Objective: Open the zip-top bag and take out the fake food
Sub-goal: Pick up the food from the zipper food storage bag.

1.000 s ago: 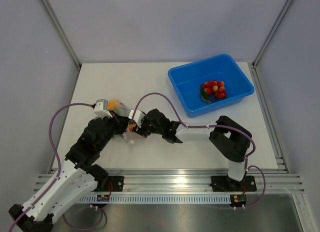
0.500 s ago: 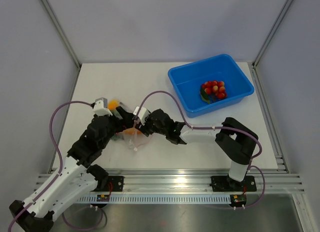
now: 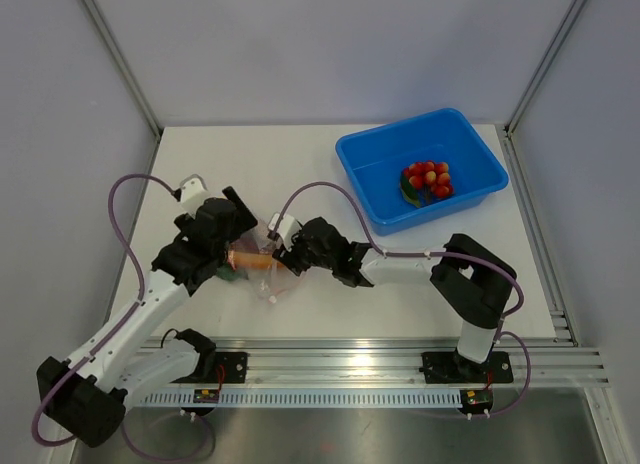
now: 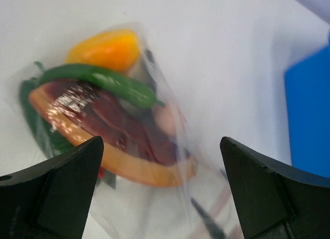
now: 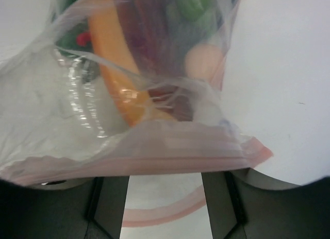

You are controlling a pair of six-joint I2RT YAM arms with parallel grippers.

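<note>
Part open at zip-top bag [image 5: 129, 146], seemingly, right pincer [image 5: 162, 169]; left pincer [image 4: 160, 192] spread

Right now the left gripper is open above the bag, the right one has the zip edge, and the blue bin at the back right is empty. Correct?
Not quite: the blue bin is not empty. The top view shows a cluster of small red and yellow fake food pieces in it. The left gripper is open over the zip-top bag, but the right gripper isn't holding its zip edge, which only lies across the fingers.

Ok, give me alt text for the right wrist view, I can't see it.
A clear crinkly plastic zip-top bag fills the view, its pink zip strip lying across the right tool. Inside are an orange-rimmed wedge, green pieces and a pale round piece, over the white table.
</note>
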